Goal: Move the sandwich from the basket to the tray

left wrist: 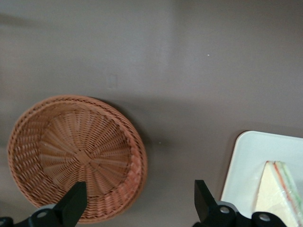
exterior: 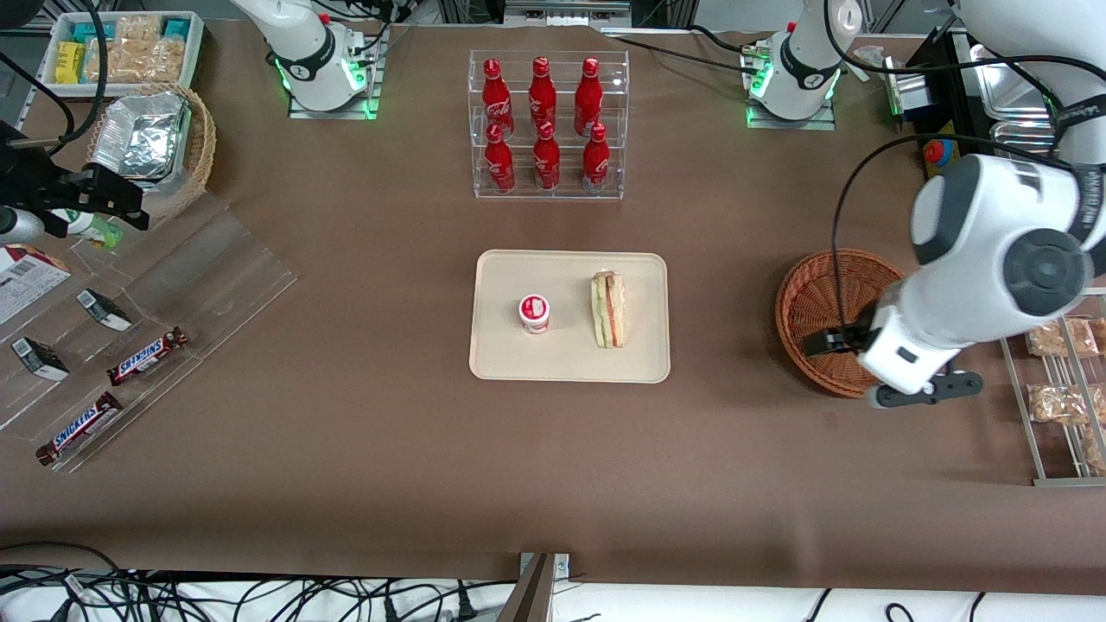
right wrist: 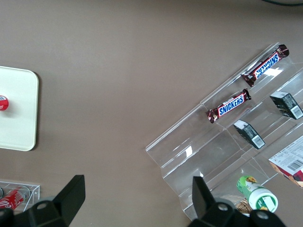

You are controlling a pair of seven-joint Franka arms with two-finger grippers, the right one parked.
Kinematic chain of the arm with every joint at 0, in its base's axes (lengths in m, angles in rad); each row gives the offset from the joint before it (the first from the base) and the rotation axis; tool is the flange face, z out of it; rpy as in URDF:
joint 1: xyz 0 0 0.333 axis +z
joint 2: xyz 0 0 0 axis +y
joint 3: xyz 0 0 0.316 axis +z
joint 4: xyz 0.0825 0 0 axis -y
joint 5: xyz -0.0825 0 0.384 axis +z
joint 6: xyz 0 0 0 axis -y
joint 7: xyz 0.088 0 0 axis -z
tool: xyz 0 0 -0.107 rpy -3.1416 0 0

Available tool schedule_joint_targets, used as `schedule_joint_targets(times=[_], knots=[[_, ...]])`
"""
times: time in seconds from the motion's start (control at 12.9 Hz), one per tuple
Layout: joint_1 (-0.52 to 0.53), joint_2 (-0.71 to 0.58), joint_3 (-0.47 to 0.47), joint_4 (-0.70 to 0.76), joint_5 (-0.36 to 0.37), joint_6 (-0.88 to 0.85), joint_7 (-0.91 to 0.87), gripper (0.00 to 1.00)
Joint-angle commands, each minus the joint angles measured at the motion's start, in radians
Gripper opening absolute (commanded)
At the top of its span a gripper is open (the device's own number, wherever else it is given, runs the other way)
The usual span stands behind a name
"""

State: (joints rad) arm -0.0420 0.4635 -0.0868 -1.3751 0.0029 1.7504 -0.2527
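The sandwich, a wrapped wedge with green, pink and orange layers, lies on the cream tray beside a small white-and-red cup. The reddish-brown wicker basket stands apart from the tray, toward the working arm's end, and holds nothing. My left gripper hovers above the basket, open and empty. In the left wrist view its fingertips stand wide apart over the basket's rim and the bare table, with a corner of the tray and the sandwich showing.
A clear rack of red bottles stands farther from the camera than the tray. A clear display with Snickers bars, a pale basket of foil trays and a white snack bin lie toward the parked arm's end. A metal rack of snack packets stands beside the basket.
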Motion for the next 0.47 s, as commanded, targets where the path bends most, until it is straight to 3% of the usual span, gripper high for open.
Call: schedule_joint_targets(times=[0.0,0.23,0.39], knots=[[-0.053,-0.037,0.128,-0.012,-0.072,-0.031,0.200,1.00],[-0.067,-0.037,0.223,-0.012,-0.161,-0.040,0.384,1.00],[-0.094,-0.040,0.263,-0.003,-0.162,-0.058,0.418,1.00]])
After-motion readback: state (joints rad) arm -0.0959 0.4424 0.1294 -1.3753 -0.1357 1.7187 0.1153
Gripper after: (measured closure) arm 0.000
